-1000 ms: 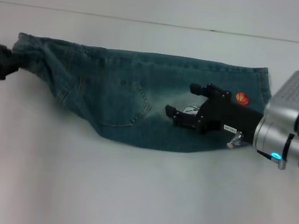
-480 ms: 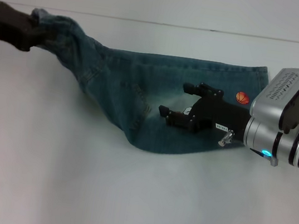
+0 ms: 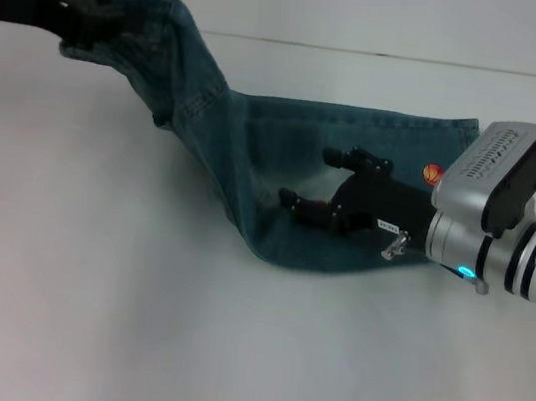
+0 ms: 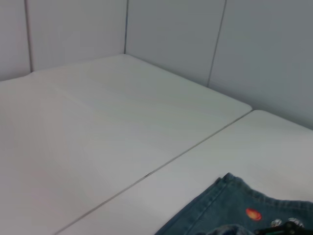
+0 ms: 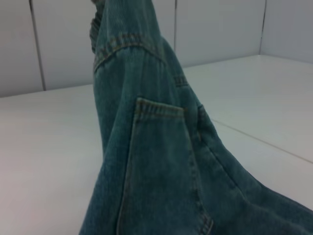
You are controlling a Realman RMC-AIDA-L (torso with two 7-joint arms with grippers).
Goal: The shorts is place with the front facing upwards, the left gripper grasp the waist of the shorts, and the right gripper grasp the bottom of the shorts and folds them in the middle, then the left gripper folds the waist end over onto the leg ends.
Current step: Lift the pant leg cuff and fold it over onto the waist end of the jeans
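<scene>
A white table (image 3: 126,341) with a thin seam meets pale panelled walls (image 4: 171,34).

Head view: high, looking forward and down across the white table (image 3: 129,321), taking in both arms and the whole shorts (image 3: 353,173). Left wrist view: raised, facing across the table (image 4: 98,137) toward wall panels, catching only a corner of the shorts (image 4: 220,210). Right wrist view: low and close, filled by the lifted shorts (image 5: 156,161). All three share the denim and tabletop.
</scene>
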